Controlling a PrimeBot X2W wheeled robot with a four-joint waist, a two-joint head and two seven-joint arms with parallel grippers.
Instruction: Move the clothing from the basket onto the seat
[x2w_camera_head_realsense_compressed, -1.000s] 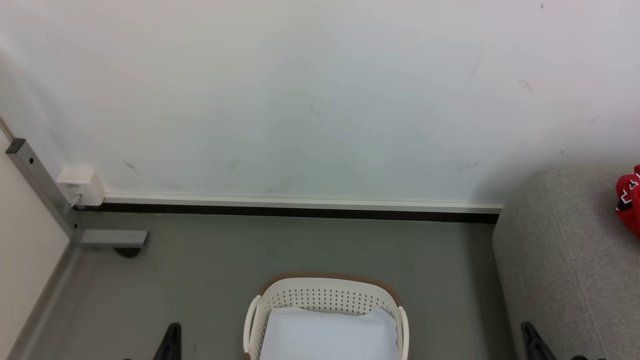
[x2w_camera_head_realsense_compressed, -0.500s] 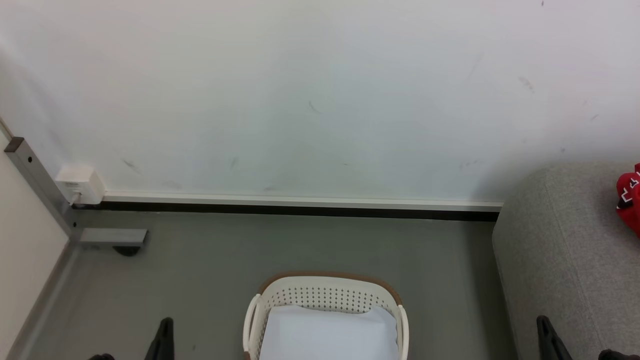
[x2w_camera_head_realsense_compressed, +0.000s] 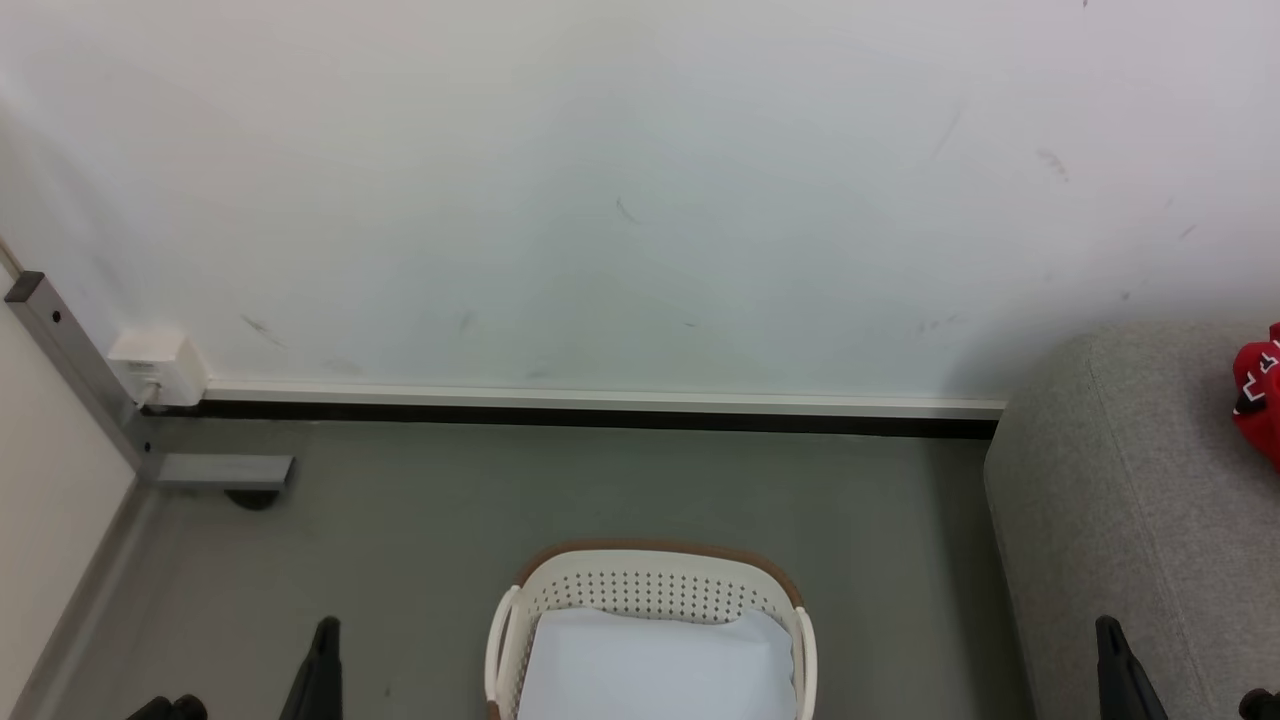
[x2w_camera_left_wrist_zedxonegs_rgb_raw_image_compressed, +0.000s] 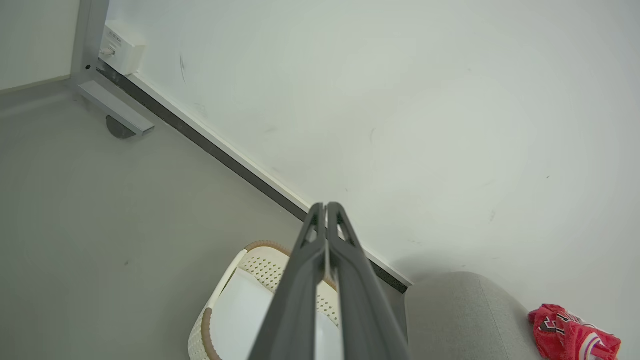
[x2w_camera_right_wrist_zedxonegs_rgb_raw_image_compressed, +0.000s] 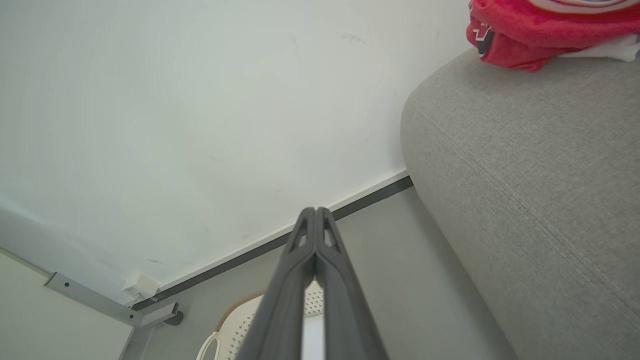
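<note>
Currently on record: basket (x2w_camera_head_realsense_compressed: 640, 595), cream-white with a perforated wall and brown rim, standing on the grey floor (x2w_camera_head_realsense_compressed: 450, 520) at the lower middle of the head view, a plain white sheet (x2w_camera_head_realsense_compressed: 650, 670) lying flat inside it. Seat (x2w_camera_head_realsense_compressed: 1120, 500), light grey fabric with a rounded corner, on the robot's right of the basket and set against the white wall (x2w_camera_head_realsense_compressed: 640, 200). Clothing (x2w_camera_head_realsense_compressed: 1262, 395), bright red with white lettering, bunched on top of the seat at the far right edge of the head view, well apart from the basket. Left tool (x2w_camera_left_wrist_zedxonegs_rgb_raw_image_compressed: 325, 207), fingers pressed together with nothing between them, raised over the floor left of the basket. Right tool (x2w_camera_right_wrist_zedxonegs_rgb_raw_image_compressed: 315, 210), fingers likewise pressed together and empty, raised over the seat's side in the head view. Socket box (x2w_camera_head_realsense_compressed: 158, 365) and grey metal post (x2w_camera_head_realsense_compressed: 70, 370), at the left end of the skirting. Change against one second ago: in the head view the left tool sits further left and the right tool further right, each farther from the basket. The whole view has shifted slightly, so the camera has moved; basket, sheet and clothing lie as before.
</note>
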